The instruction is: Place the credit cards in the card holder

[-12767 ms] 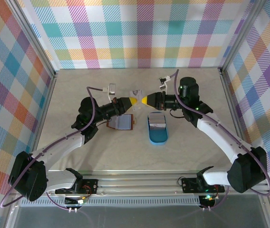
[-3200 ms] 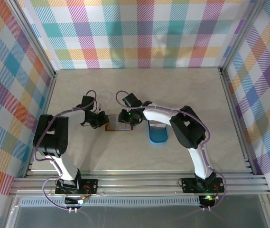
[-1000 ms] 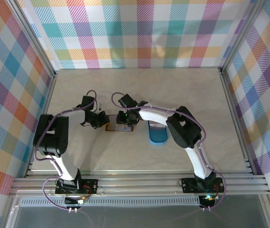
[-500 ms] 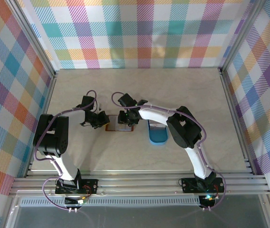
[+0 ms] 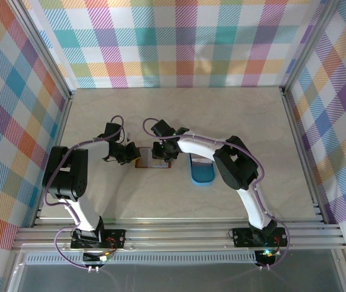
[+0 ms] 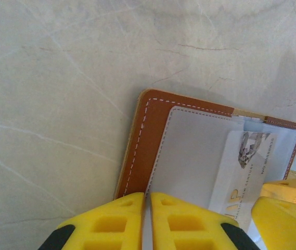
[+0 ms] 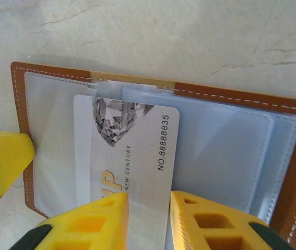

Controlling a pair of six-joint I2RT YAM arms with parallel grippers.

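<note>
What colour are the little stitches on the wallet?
White stitches on the brown wallet; left wrist view shows them best.

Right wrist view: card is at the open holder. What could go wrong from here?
The credit card lies slightly tilted over the card holder's clear sleeves; a push could catch a sleeve edge and buckle it. The left gripper, slightly open, sits just at the holder's near edge, so the holder might slide.

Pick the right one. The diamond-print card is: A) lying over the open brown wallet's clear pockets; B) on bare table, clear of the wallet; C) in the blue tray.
A: the right wrist view shows the credit card flat over the clear pockets of the open card holder, the right gripper at its near end.
</note>
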